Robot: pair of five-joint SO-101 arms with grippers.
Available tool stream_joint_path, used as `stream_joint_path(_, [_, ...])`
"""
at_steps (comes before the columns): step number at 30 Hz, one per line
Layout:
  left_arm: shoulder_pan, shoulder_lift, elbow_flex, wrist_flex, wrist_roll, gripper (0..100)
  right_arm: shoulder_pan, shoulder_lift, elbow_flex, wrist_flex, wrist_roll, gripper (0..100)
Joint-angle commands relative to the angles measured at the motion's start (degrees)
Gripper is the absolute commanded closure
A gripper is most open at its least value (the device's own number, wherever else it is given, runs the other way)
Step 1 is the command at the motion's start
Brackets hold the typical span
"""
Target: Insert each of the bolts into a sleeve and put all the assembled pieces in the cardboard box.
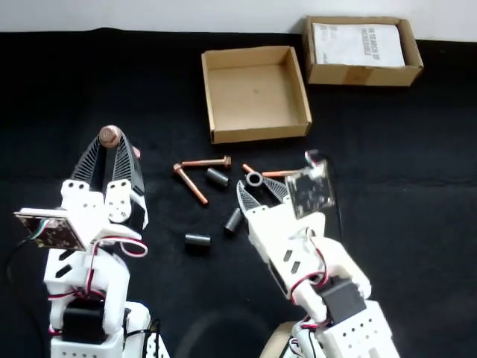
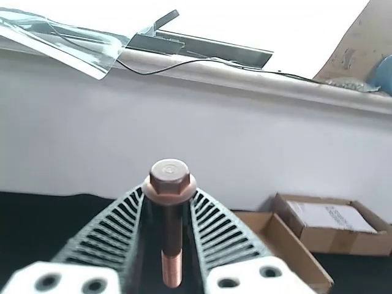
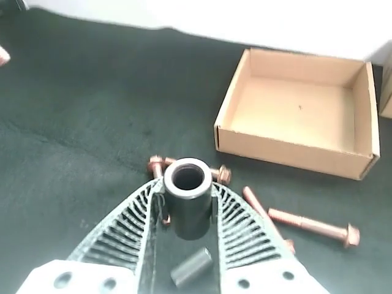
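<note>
Cardboard box (image 1: 256, 93) sat open-topped on black table (image 1: 417, 186), toward far side. Smaller box (image 1: 361, 51) holding printed sheet stood just beside it, further right. Left arm's jaws were clamped on bolt (image 2: 171, 214), held upright with head on top, raised above table. Right arm's jaws gripped sleeve (image 3: 187, 199), bore facing up, over scattered parts. Loose bolts (image 1: 203, 162) and three loose sleeves (image 1: 197, 240) lay on table between arms and cardboard box.
</note>
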Motion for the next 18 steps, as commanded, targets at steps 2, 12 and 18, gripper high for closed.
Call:
stream_joint_path(2, [3.82,-1.01,2.59,-7.74,4.31,99,-0.40,-7.16,7.16,-5.76,-0.18,99.1])
stream_joint_path(12, [30.29,4.44,-8.22,-3.96,11.34,99,-0.22,-13.32,22.64,-19.47,-0.18,99.1])
stream_joint_path(18, [28.97,24.66,-18.86,-0.18,12.75,99,-0.04,-13.32,25.71,-22.90,-0.18,99.1])
